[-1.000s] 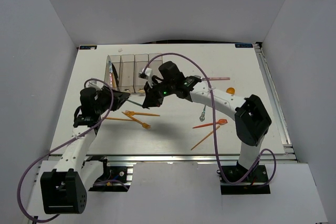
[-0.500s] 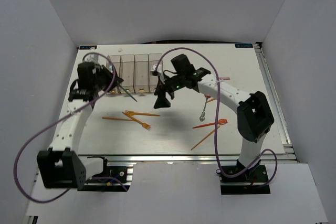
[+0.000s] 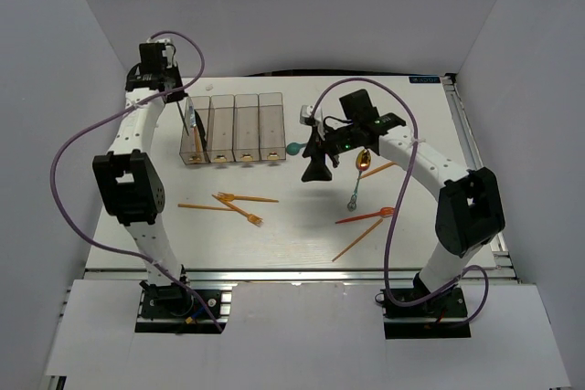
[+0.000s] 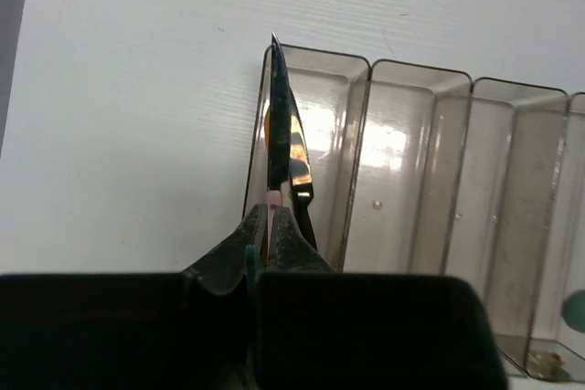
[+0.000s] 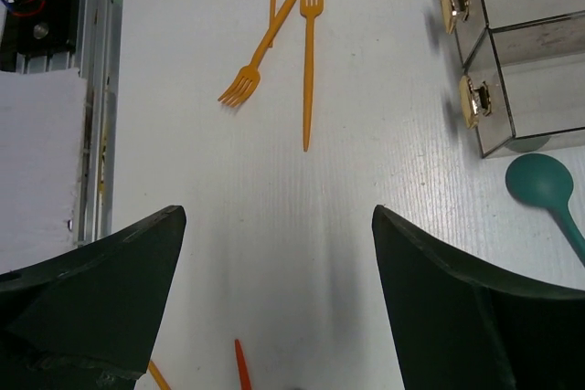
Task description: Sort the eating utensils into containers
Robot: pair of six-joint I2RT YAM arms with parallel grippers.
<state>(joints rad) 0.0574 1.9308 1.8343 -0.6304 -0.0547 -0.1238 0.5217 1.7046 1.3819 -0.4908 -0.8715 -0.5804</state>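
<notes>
Left gripper (image 4: 271, 216) pinches a dark utensil (image 4: 277, 107), its tip past the fingers (image 4: 297, 244) over the end container (image 4: 320, 50); right gripper (image 5: 277, 216) spread wide, orange forks (image 5: 309, 61) ahead

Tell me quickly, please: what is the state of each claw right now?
Left claw: closed, holding a slim dark utensil.
Right claw: open, holding nothing.

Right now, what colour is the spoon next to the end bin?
Teal. The spoon shows best in the right wrist view.
</notes>
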